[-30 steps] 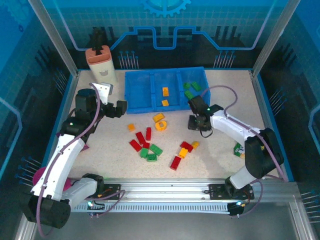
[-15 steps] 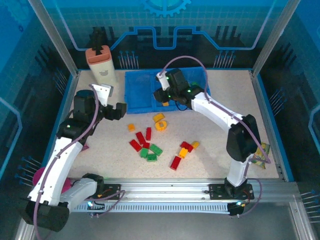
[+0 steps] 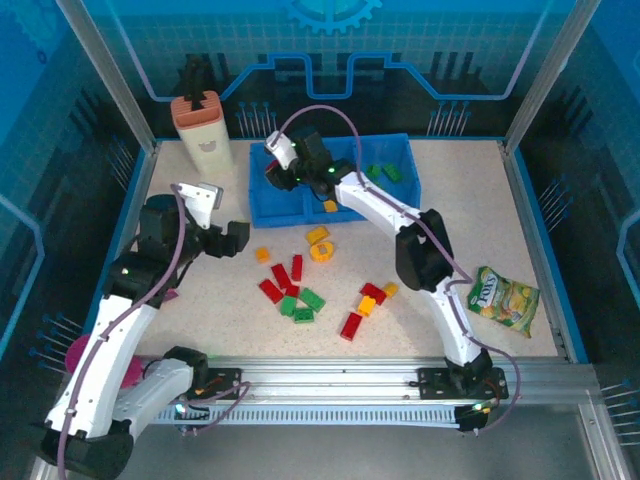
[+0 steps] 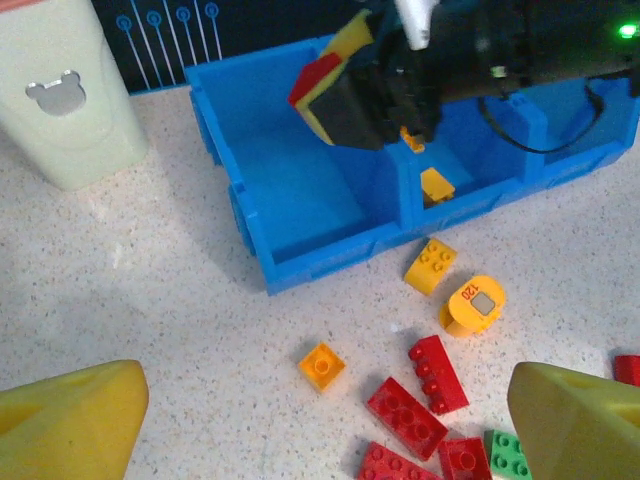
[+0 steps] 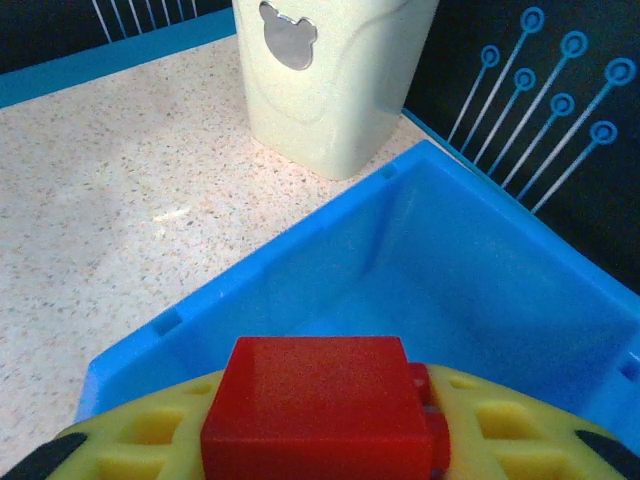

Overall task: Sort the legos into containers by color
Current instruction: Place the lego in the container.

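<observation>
Speckled beige counter (image 3: 450, 200) inside a booth of blue printed walls and metal posts. At the far middle, a low blue tray (image 3: 262, 212) with three compartments side by side. Just left of the tray, an upright beige bottle (image 3: 203, 135) with an orange cap. Near the right edge, lying flat and well apart from everything else, a yellow-green snack bag (image 3: 503, 298).

Right arm stretched across to the tray's left end. Right end effector (image 4: 340, 85) clamped on a red brick (image 5: 310, 400), yellow pads (image 5: 500, 435) pressed to either side of it. Brick held in the air above the left compartment (image 4: 300, 200), clear of its floor, close to the corner nearest the bottle.

In the middle compartment (image 4: 470, 170), orange bricks (image 4: 436, 185). In the right compartment (image 3: 398, 195), green bricks (image 3: 385, 172).

Left end effector (image 3: 238, 232) hovering over the counter in front of the tray's left corner, fingers (image 4: 70, 420) spread wide, gripping nothing.

Between tray and arm bases, loose bricks (image 3: 300, 290) scattered on the counter: red, orange and green, most close together, a few touching. Orange ring (image 3: 322, 251) just in front of the tray, beside an orange sloped brick (image 3: 317, 235).
</observation>
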Tool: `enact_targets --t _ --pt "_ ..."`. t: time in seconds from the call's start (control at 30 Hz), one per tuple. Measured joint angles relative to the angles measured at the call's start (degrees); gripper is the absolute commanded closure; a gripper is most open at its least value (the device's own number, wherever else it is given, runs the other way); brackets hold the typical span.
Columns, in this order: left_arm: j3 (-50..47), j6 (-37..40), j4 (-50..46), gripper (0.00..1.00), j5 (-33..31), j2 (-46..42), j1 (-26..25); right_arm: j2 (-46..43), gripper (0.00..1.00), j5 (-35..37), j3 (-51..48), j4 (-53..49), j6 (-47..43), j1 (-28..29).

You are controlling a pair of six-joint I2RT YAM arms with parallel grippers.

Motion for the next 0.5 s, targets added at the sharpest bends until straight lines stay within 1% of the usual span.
enact_targets --t 0.1,0.2,0.37,0.43,0.5 --pt "-0.8 -1.2 -0.8 0.06 0.0 0.0 -0.4 3.9 0.58 0.7 4.1 -2.0 -1.9 0.8" --pt "-1.0 -1.7 -1.4 0.06 0.1 0.0 -0.9 5.3 0.54 1.2 4.9 -3.9 -3.6 1.1" --pt "-1.0 -2.8 -1.8 0.06 0.0 0.9 -1.4 5.5 0.42 1.4 5.9 -5.3 -5.6 1.1" --pt "-1.0 -4.2 -1.8 0.07 -0.6 1.9 -1.6 5.5 0.35 1.4 6.6 -5.2 -6.1 1.1" --pt "-1.0 -6.2 -1.8 0.09 -1.3 3.2 -1.7 5.4 0.31 1.3 6.6 -5.2 -6.3 1.1"
